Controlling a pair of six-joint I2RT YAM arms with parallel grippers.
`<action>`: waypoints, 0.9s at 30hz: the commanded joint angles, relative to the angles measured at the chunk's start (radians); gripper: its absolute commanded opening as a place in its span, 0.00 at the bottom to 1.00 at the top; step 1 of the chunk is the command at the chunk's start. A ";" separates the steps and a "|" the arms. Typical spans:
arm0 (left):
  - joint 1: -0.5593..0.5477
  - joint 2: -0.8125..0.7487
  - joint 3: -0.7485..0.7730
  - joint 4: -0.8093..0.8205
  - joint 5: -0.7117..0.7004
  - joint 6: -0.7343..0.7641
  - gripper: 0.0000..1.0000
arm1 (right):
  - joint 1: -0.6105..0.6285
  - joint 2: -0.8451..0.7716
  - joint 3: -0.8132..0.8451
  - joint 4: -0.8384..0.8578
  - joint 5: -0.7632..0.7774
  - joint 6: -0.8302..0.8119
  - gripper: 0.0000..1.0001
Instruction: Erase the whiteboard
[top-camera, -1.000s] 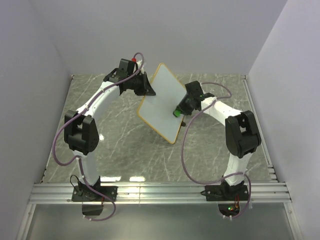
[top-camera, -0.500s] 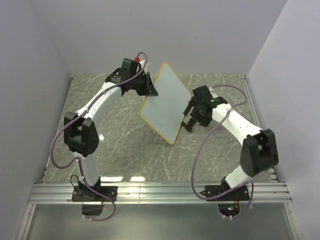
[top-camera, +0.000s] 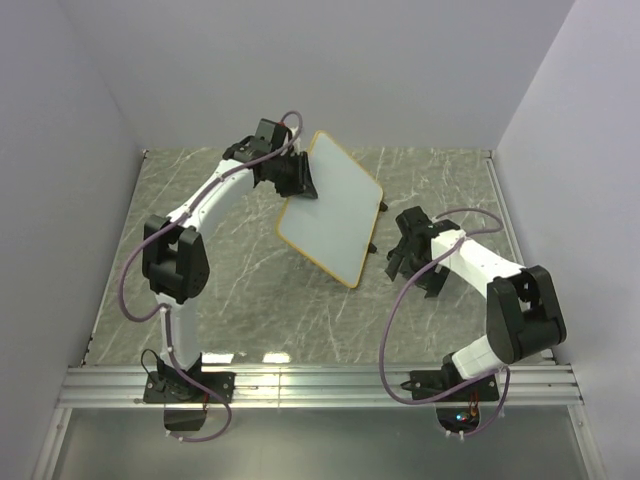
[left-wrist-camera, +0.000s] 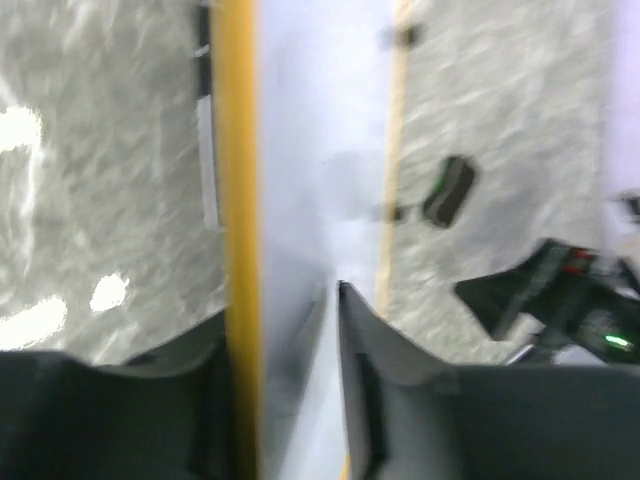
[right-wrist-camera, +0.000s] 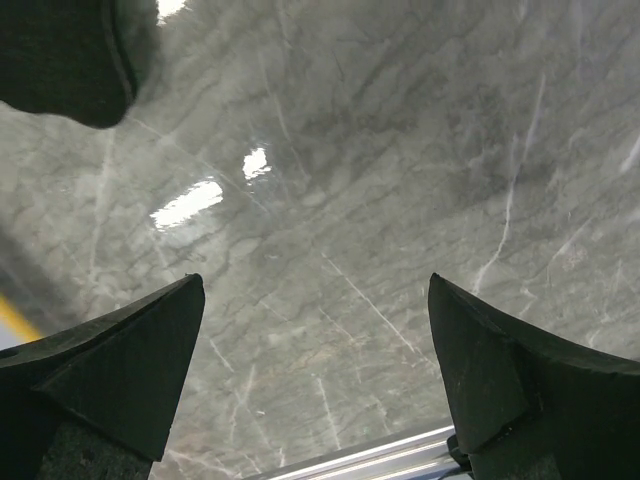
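The whiteboard (top-camera: 335, 215), white with an orange-tan frame, slants over the middle of the table, its near corner down and two small black feet showing on its right edge. My left gripper (top-camera: 298, 185) is at its upper left edge. In the left wrist view the frame edge of the whiteboard (left-wrist-camera: 320, 120) runs between the fingers of my left gripper (left-wrist-camera: 282, 300), which stand apart with a gap beside it. A small dark eraser (left-wrist-camera: 448, 190) with green on it lies on the table past the far edge. My right gripper (top-camera: 405, 258) is open and empty, right of the board.
Marble tabletop (right-wrist-camera: 380, 180) lies under my right gripper (right-wrist-camera: 315, 285). An aluminium rail (top-camera: 320, 385) runs along the near edge, and plain walls close in the left, back and right. The right arm (left-wrist-camera: 560, 290) shows beyond the board in the left wrist view.
My right gripper let go of the green eraser, opened wide and drew back right and nearer. My left gripper's jaws loosened on the board's edge, and the board now lies flatter.
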 joint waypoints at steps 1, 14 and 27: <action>-0.034 0.036 0.026 -0.073 -0.035 0.020 0.40 | 0.003 -0.002 0.061 0.000 0.029 -0.027 1.00; -0.033 0.042 0.185 -0.149 -0.090 0.017 0.61 | 0.003 -0.110 0.096 -0.004 0.029 -0.067 1.00; 0.021 -0.190 -0.037 -0.027 -0.352 -0.069 0.87 | 0.002 -0.438 0.148 0.120 -0.045 -0.101 1.00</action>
